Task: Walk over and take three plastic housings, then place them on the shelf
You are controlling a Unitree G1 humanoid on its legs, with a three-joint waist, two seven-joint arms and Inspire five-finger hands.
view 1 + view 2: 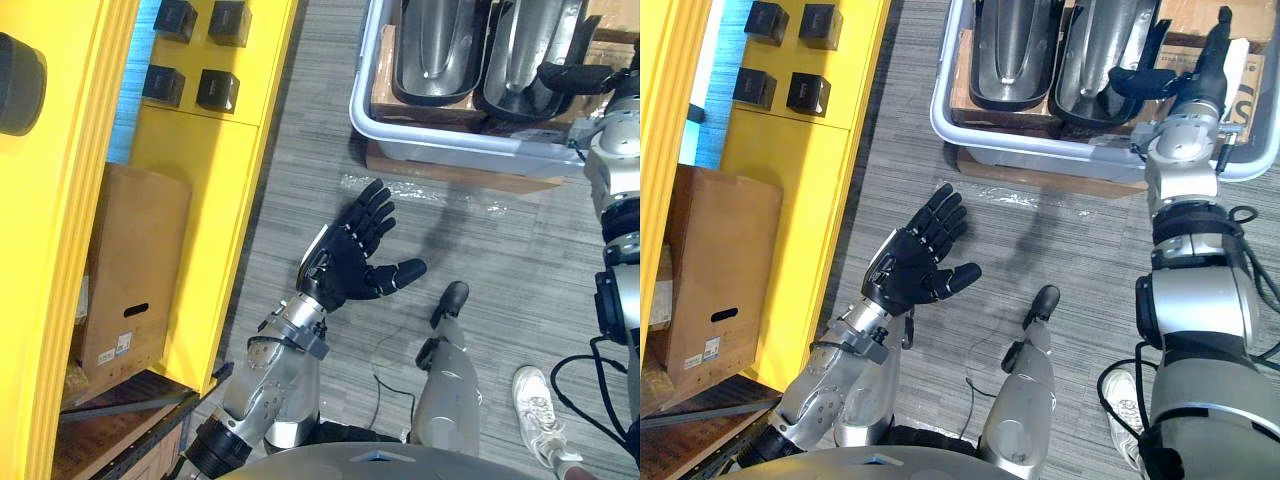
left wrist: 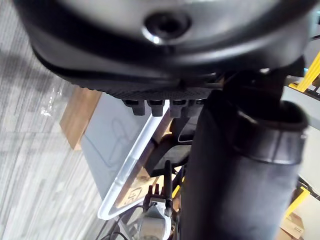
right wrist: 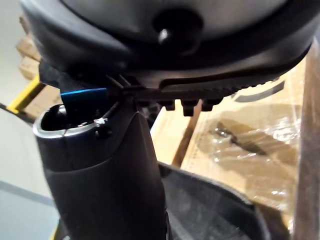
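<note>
The right hand (image 1: pixel 1198 78) reaches into a pale bin (image 1: pixel 1040 150), fingers straight and thumb spread wide, clasping nothing. Its thumb lies over the near end of a dark plastic housing (image 1: pixel 1095 40). A second housing (image 1: pixel 1012 45) lies just beside the first in the same bin. The left hand (image 1: pixel 920 262) hovers over the grey floor (image 1: pixel 1070 230), palm up, fingers apart and empty. The yellow shelf (image 1: pixel 810 160) stands at the robot's left, with a cardboard box (image 1: pixel 715 270) in its lower bay. A person's white shoe (image 1: pixel 540 400) rests on the floor.
</note>
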